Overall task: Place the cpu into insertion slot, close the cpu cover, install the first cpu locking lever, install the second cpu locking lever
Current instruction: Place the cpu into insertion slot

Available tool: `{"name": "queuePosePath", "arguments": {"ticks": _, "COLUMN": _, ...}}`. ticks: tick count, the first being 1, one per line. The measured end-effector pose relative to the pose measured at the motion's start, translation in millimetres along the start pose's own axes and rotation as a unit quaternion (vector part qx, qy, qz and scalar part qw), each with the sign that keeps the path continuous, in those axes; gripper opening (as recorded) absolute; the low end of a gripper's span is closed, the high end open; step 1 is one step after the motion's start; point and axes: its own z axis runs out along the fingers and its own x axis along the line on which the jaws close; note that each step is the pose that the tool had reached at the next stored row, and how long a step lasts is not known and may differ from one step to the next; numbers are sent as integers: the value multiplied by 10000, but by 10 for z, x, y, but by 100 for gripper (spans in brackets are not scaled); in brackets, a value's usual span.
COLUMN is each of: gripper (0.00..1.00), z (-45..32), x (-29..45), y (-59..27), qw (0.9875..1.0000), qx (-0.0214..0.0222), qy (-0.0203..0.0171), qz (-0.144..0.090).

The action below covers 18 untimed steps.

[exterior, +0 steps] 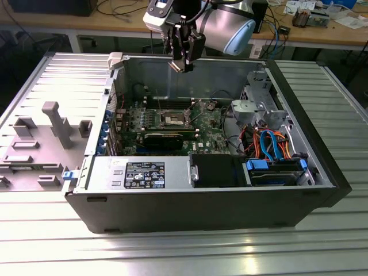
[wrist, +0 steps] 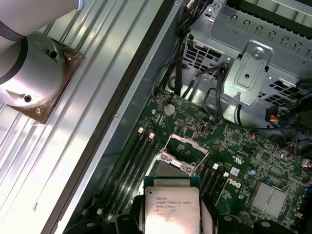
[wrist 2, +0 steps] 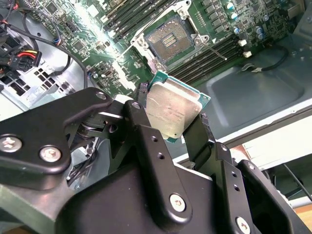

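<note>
Square cpu (wrist 2: 173, 107), dull silvery top, green edge, tilted, clamped by opposite edges in gripper (wrist 2: 171, 116). Empty insertion slot (wrist 2: 168, 41), dark centre exposed, at 6 o'clock from cpu in exterior view. Silvery cpu cover (wrist: 180, 157) raised open at slot edge.

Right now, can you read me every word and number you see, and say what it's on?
Print lines on top of the cpu, held by the gripper: too small to read surely.
Black-and-white label on the silver power supply: too small to read.
White marks on the green circuit board: too blurred to read.
Nothing can be quoted.
</note>
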Motion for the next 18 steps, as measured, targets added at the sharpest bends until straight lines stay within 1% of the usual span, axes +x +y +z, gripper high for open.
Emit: {"name": "queuePosePath", "arguments": {"ticks": 18, "gripper": 55, "z": 3, "x": 5, "y": -9, "qw": 9997, "qx": -4, "qy": -20, "qz": 224}}
